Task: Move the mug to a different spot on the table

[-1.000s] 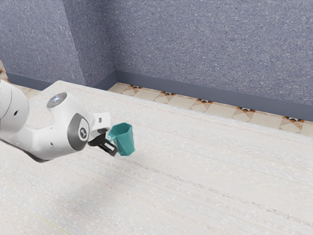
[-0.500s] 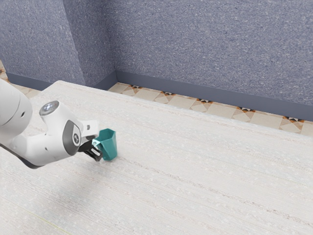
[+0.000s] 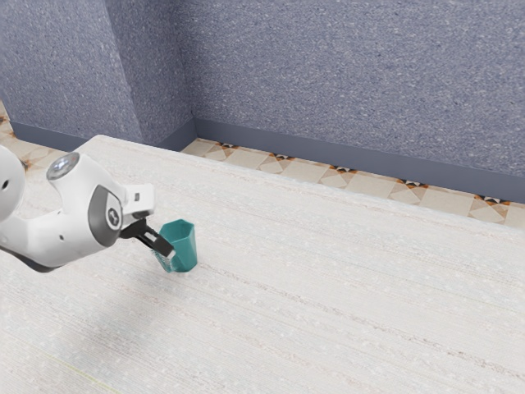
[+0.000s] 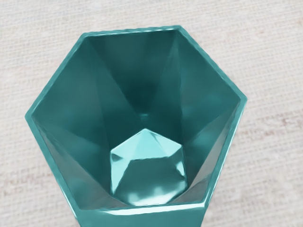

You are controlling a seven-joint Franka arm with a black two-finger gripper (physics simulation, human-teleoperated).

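The teal faceted mug (image 3: 182, 244) stands upright on the pale table (image 3: 344, 271), toward the exterior view's left. My black gripper (image 3: 163, 251) reaches it from the left, its fingers open at the mug's handle side. In the wrist view the mug (image 4: 137, 127) sits directly under my hand and I look down into its hollow, hexagonal inside. The mug's base looks level with the tabletop; I cannot see whether it touches.
The table's far edge (image 3: 344, 190) runs along a patterned floor strip below the grey wall (image 3: 344, 82). Bare tabletop stretches toward the exterior view's right and front. My white arm (image 3: 57, 222) lies over the table's left part.
My hand has carried the mug leftward and down toward the tabletop, and the mug has gone from tilted to upright. In the last half second the mug barely moved while my arm drew back left.
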